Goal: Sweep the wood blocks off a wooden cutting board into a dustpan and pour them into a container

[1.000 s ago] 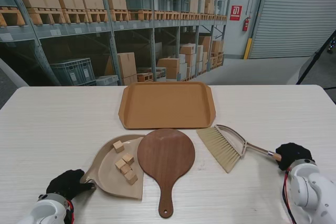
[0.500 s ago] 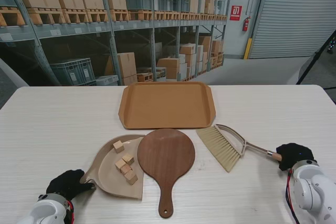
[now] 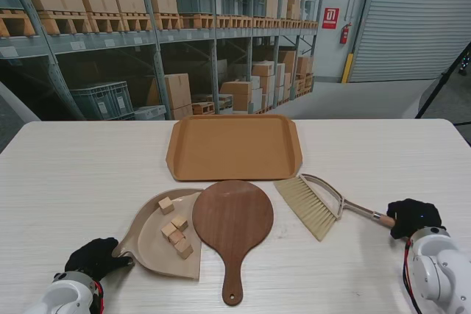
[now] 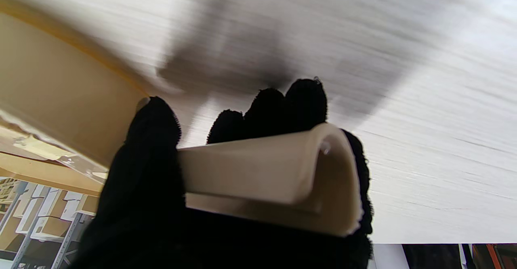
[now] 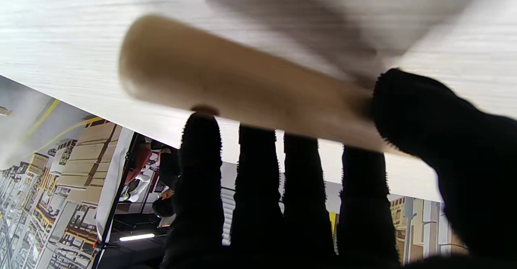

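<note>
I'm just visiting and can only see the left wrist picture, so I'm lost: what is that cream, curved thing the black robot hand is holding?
Observer: It's the handle of a beige plastic dustpan. The left robot hand is closed around it.
Visitor: Is anything in the pan?
Observer: Yes, several small light wood blocks lie in it. The round dark wooden cutting board to its right has none on it.
Visitor: And the other arm?
Observer: The right robot hand is letting go of the wooden handle of a hand brush. The brush's pale bristles sit to the right of the board.
</note>
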Available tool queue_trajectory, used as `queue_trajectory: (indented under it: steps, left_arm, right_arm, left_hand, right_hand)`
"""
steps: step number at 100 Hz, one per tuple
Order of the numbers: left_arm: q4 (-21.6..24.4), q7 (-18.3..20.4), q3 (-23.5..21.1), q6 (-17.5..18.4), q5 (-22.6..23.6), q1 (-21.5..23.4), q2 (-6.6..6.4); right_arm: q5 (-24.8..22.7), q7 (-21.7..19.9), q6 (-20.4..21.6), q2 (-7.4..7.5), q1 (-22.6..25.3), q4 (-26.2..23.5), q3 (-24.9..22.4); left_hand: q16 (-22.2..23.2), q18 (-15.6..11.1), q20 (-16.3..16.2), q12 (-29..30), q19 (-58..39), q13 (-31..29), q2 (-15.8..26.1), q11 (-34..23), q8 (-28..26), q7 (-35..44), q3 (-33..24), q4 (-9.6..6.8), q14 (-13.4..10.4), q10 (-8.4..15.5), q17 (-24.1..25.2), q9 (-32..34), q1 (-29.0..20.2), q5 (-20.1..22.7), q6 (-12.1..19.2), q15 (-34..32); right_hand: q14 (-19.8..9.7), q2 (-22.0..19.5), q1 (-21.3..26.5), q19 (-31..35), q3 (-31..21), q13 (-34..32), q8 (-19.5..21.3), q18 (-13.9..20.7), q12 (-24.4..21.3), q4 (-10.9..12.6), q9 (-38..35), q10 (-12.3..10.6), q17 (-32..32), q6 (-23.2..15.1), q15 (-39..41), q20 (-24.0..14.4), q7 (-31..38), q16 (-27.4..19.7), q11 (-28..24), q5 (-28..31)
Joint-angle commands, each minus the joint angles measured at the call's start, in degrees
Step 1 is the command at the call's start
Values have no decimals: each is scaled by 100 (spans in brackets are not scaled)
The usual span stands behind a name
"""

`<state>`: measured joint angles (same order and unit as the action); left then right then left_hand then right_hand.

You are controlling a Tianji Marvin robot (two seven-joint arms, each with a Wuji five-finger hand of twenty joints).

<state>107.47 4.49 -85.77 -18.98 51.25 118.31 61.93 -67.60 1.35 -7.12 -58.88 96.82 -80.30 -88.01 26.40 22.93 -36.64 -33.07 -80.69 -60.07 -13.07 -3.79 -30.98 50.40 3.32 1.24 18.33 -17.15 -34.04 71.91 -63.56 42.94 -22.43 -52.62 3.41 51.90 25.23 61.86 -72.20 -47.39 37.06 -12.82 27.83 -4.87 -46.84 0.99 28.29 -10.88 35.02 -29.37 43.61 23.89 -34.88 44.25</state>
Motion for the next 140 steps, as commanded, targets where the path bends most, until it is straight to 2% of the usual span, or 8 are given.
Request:
queue_trajectory:
  steps: [1,26,50,86,96,109,140]
  left_arm:
    - [61,101,9,-26,6,46,12]
    - [69,91,6,-42,11,51,15]
    - [67,101,11,-41,-6,37,14]
    - [72,96,18,-75,-56,25,18]
    - [71,95,20,-88,-69,20,19]
    - [70,110,39,-133,-146,1,22]
    - [58,106,46,-169,-205,-14,25]
  right_arm:
    - [-32,-40,33,-26,101,-8,6]
    - [-63,50,133,-52,249,-267,-120]
    - [12,327,325,-110,353,-627,-214]
    - [478,592,691,-210,51,-1078,-3]
    - [746,613,761,-249,-122,-1149,138]
    - [1226,645,780,-318,-395,-1184,399]
    - [2467,674,680,-503,-1026,-1129,1157]
  left_hand:
    - [60,-205,84,-49,-78,-373,497,-5349,6,274,-366,-3,-829,1474,133,229,-551,517,433,-127]
    - [60,-202,84,-48,-76,-373,499,-5349,14,282,-365,4,-824,1474,132,229,-557,517,431,-128]
    - [61,-190,82,-46,-73,-357,574,-5343,22,273,-374,4,-790,1446,157,215,-554,518,396,-127]
    - [70,-151,53,-52,-84,-330,690,-5355,1,220,-355,14,-753,1399,200,181,-584,508,342,-139]
    - [71,-143,48,-52,-81,-316,736,-5360,-3,201,-356,12,-740,1389,216,175,-596,497,315,-143]
    - [88,-76,0,-78,-66,-215,914,-5403,-42,114,-348,15,-619,1287,367,60,-681,434,217,-158]
    - [105,-49,-64,-95,-66,-176,962,-5473,-108,77,-313,4,-598,1266,416,12,-720,402,186,-192]
  right_hand:
    - [16,-112,-127,-109,-166,128,-305,-204,-77,185,200,93,-137,16,-88,-129,-550,-53,29,-244]
    - [38,-150,-184,-207,-53,204,-277,-244,-139,177,251,119,-215,36,-156,-131,-601,-82,47,-259]
    - [57,-199,-211,-250,22,204,-258,-280,-176,183,239,138,-227,69,-175,-148,-628,-86,62,-227]
    - [87,-399,-333,-291,239,152,-240,-324,-204,172,154,156,-219,106,-201,-163,-671,-91,87,-180]
    - [125,-683,-498,-324,549,141,-235,-347,-222,184,132,188,-223,137,-254,-162,-725,-106,133,-200]
    - [177,-1248,-813,-401,1229,147,-248,-395,-299,222,140,248,-247,179,-430,-141,-856,-161,308,-304]
    - [249,-2025,-1325,-742,2399,223,-461,-487,-503,257,187,336,-365,400,-935,-42,-1265,-314,727,-556]
